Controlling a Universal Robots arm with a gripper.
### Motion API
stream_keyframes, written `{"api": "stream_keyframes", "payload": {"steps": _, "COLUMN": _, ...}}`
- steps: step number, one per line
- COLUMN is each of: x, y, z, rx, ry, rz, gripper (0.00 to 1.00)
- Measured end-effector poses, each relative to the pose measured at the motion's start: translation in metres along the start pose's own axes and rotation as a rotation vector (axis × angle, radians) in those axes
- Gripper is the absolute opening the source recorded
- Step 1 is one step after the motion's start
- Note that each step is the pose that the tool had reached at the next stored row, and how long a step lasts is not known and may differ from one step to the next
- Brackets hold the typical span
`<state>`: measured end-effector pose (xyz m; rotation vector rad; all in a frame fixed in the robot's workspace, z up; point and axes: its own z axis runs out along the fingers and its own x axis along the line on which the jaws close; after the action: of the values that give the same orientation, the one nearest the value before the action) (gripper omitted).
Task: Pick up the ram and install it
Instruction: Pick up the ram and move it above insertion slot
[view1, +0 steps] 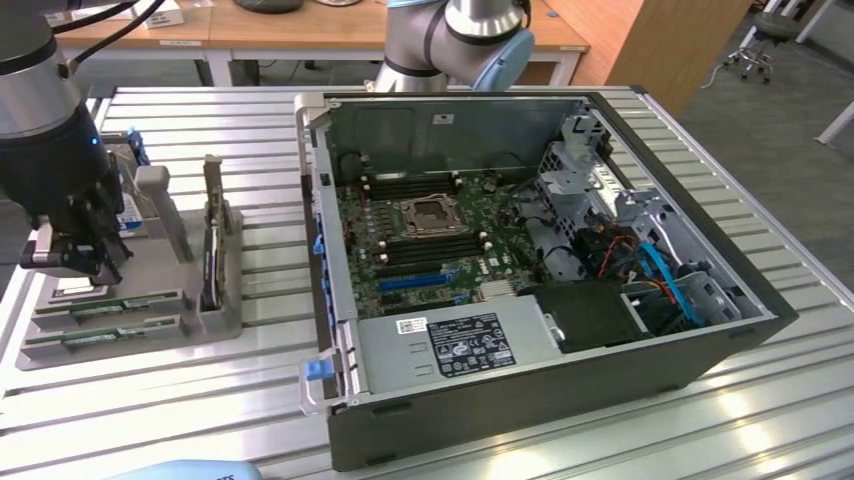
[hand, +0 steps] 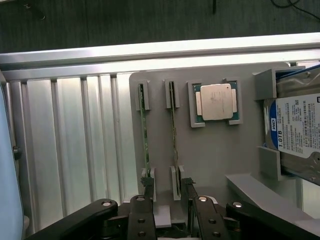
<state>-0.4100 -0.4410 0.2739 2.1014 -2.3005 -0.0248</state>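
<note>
Ram sticks (hand: 174, 130) stand on edge in slots along one edge of the grey tray (hand: 215, 155), likely so the claw (hand: 167, 186) can straddle them; it hangs part open just above, holding nothing.

Off the arm: looks down obliquely from high and well back across table (view1: 747, 230) and open computer case (view1: 534, 410), grey tray (view1: 167, 270) at frame's left. On the wrist: faces straight down, close above the same tray.
</note>
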Motion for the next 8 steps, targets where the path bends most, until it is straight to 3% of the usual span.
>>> {"api": "stream_keyframes", "payload": {"steps": 8, "x": 0.0038, "y": -0.0003, "z": 0.0002, "rx": 0.0001, "ry": -0.0001, "rz": 0.000, "gripper": 0.35}}
